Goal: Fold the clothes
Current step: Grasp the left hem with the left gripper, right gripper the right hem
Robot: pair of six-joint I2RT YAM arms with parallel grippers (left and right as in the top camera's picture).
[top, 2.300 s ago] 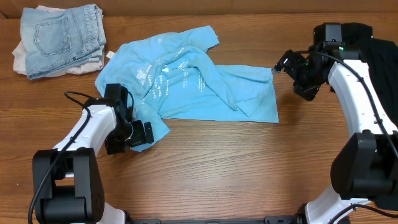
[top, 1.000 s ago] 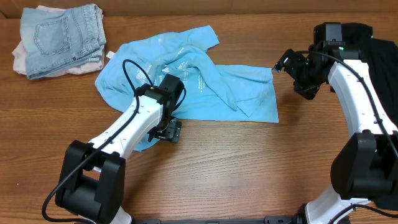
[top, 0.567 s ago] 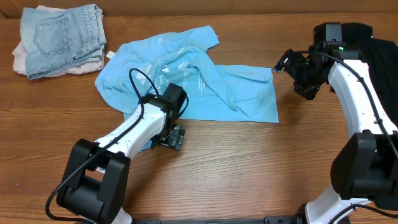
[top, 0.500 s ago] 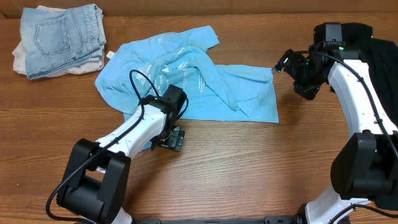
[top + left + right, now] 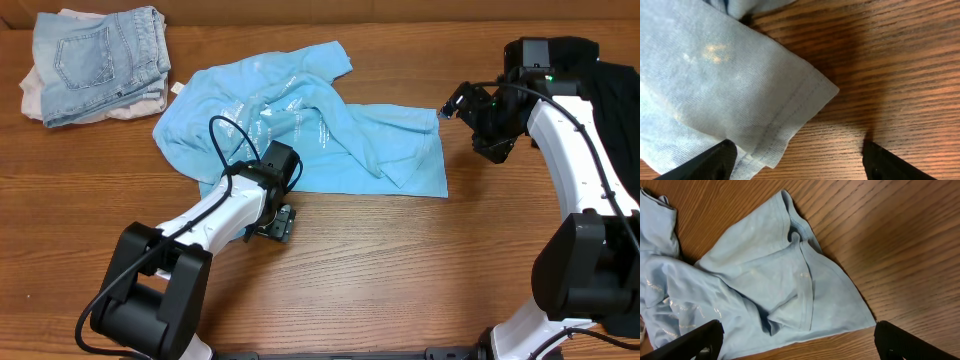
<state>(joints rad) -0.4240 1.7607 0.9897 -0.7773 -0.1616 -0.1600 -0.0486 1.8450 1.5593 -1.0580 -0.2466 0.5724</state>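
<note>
So: the T-shirt [image 5: 300,125] lay crumpled on the table [image 5: 400,280], left of centre toward the far side, print side up, with loose folds bunched across the middle. The left gripper [image 5: 279,222] sat at the shirt's near edge, jaws spread wide, nothing held. In its wrist view, a hemmed corner of the shirt lay flat on the wood between the two fingers [image 5: 710,161]. One tip was over cloth, the other over bare wood. I could not tell whether either tip touched down.

The right gripper [image 5: 452,103] was just beside the shirt's far right corner, also spread wide and empty. Its wrist view cut both fingers off at the bottom corners, so only the dark tips showed. The shirt's corner, with a turned-over hem, lay below them. The gripper was well above the cloth.

The jeans [image 5: 100,55] lay folded at the far left corner, well apart from the shirt, on a pale cloth [image 5: 35,95] mostly hidden under them. Some dark fabric [image 5: 615,90] behind the right arm ran off the right edge, and I could not identify it. The white print on the shirt was too small to read.
</note>
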